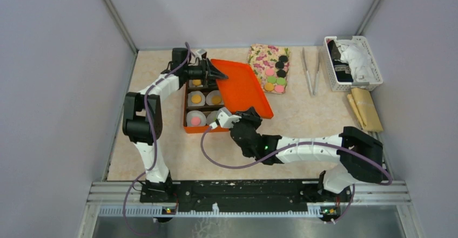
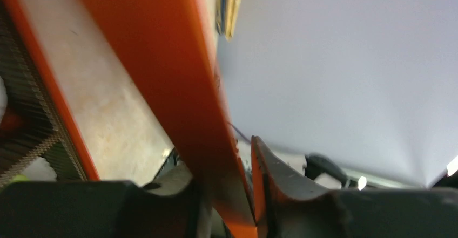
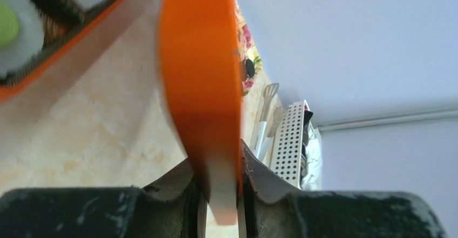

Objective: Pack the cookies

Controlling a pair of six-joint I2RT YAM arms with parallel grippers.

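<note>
Right claw [image 1: 240, 115] clenches the near end of the orange lid [image 1: 240, 87], left claw [image 1: 220, 76] opens around the far end; the box [image 1: 197, 130] lies just left, long axes skewed.

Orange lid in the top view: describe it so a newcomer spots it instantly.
On the beige table, look just left of centre for the orange compartmented box. Overlapping that box's right side is the lid, with the left gripper opening around its far corner and the right gripper pinching its near edge. Unlike the box, it is a plain orange panel with no compartments.
</note>
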